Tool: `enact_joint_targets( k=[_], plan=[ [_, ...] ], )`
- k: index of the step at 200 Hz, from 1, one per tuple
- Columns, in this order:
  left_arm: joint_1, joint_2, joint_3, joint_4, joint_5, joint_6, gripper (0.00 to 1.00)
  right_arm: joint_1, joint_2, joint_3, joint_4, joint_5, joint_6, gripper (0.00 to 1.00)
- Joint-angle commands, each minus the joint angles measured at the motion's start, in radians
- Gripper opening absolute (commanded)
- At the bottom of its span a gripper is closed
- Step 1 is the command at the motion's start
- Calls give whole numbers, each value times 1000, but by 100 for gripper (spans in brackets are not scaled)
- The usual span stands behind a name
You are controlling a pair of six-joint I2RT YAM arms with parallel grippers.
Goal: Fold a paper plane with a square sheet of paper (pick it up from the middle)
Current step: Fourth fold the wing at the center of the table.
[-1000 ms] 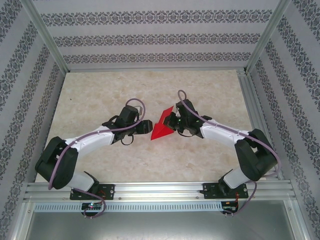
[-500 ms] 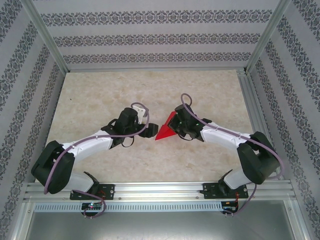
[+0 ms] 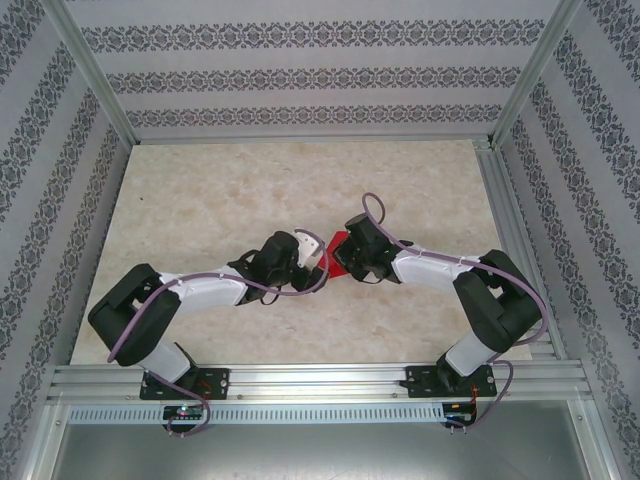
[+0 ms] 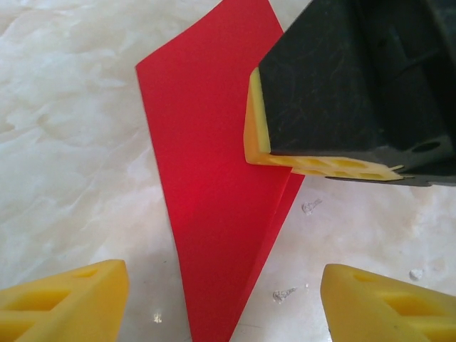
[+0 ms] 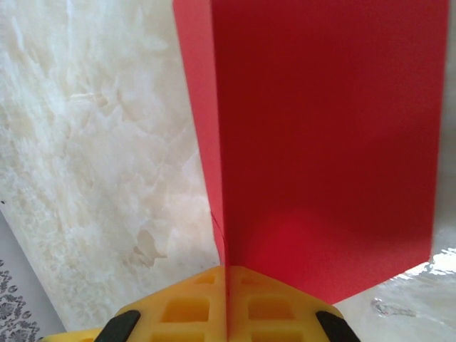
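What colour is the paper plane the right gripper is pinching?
Bright red, plain; the paper plane shows best in the left wrist view.

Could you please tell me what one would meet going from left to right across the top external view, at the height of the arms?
left arm → left gripper → paper plane → right arm

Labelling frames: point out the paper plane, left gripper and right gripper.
paper plane [image 4: 214, 164], left wrist view, centre of its red face.
left gripper [image 4: 222, 296], left wrist view, midway between its open fingertips.
right gripper [image 5: 225, 279], right wrist view, where its fingertips meet.
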Motion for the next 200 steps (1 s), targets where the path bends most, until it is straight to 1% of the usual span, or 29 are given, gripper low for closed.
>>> enact_joint_targets(
  k=[1,17,37,52,64,81,140,183,200],
  plan=[
    [-15,34,-20,125,18,101,66,-12,7,-17,14,-25,59,0],
    [-15,52,-45,199,12,123,62,-13,4,-18,9,-30,71,0],
    [-15,79,-74,279,32,142,60,-16,8,-21,11,-39,87,0],
    [-15,101,-80,308,65,155,59,-16,12,-19,13,-47,93,0],
    [-15,119,-77,319,89,160,57,-16,14,-13,7,-53,93,0],
    [-16,146,-71,335,93,158,54,-16,17,-6,3,-56,91,0],
    [-17,188,-50,356,85,135,36,-17,27,-1,-1,-68,98,0],
    [-17,196,-57,386,82,105,34,-18,47,2,22,-99,111,0],
    [-17,195,-59,390,77,103,29,-19,50,2,29,-107,115,1]
  ],
)
